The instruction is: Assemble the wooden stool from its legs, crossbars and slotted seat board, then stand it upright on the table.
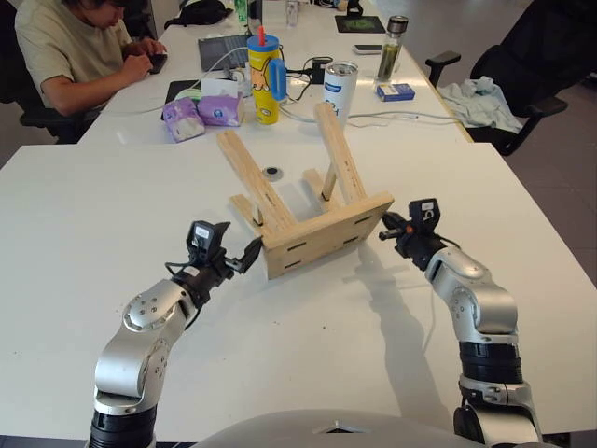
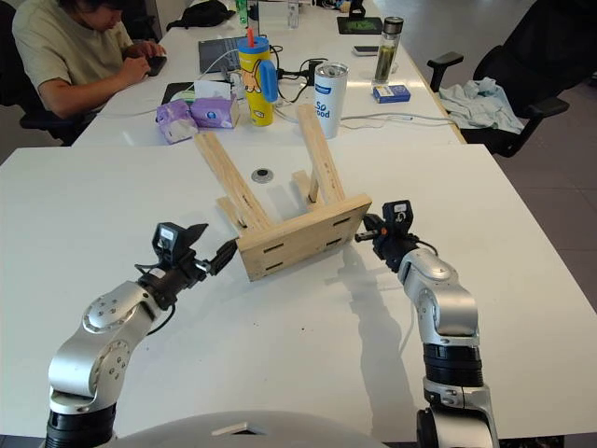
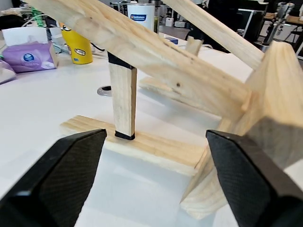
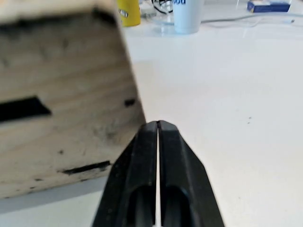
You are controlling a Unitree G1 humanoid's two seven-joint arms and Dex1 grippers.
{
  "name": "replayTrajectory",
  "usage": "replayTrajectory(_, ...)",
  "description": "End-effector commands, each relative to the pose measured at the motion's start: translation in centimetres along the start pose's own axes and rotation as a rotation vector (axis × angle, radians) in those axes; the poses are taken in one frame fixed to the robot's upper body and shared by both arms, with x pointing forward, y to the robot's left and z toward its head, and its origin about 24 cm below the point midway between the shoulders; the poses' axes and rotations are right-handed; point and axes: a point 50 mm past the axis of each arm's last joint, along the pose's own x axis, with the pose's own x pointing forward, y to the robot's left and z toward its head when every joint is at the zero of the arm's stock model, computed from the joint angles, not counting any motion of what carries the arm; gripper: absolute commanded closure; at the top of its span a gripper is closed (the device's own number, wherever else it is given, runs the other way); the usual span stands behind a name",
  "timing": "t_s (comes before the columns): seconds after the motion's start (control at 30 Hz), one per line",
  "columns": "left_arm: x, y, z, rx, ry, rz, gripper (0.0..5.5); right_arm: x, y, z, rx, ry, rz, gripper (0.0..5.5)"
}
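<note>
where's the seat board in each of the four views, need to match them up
left eye: seat board near the centre, standing on edge, slots facing the robot.
right eye: same spot, just left of centre.
left wrist: close up, thick wood just past the open left end effector.
right wrist: close up, slotted face beside the shut right end effector.
shared landmark: white tumbler beyond it.

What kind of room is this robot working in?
Most likely an office or shared lab workspace: long white tables, a black office chair at the side, and a laptop, tumbler and tissue packs on the farther one.
</note>
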Motion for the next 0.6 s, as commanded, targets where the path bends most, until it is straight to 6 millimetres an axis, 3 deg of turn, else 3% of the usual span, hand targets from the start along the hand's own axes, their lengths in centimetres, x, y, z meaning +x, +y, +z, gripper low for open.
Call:
replayTrajectory(0.03, -1.1, 1.5, -1.2, 0.035, 0.025, 0.032, 1.58, -0.1, -0.2, -0.7, -0.031, 0.035, -0.012, 5.47)
replayTrajectory(0.13, -1.5, 1.3, -1.1, 0.078, 0.014, -0.012, 1.58, -0.3, -0.3, -1.2, -0.034, 0.053, -0.022, 5.47)
replayTrajectory(0.27, -2.2, -0.9, -1.0, 0.163, -0.005, -0.224, 1.58, -0.3, -0.4, -1.9, -0.033, 0.075, -0.030, 5.47)
replayTrajectory(0.37, -2.1, -1.5, -1.1, 0.174, -0.013, -0.290, 1.58, -0.2, -0.4, -2.0, -0.031, 0.077, -0.033, 5.47)
replayTrajectory(0.6, 0.3, -1.6, -0.5, 0.198, -0.066, -0.311, 1.58, 0.4, -0.5, -1.8, -0.034, 0.079, -0.012, 5.47)
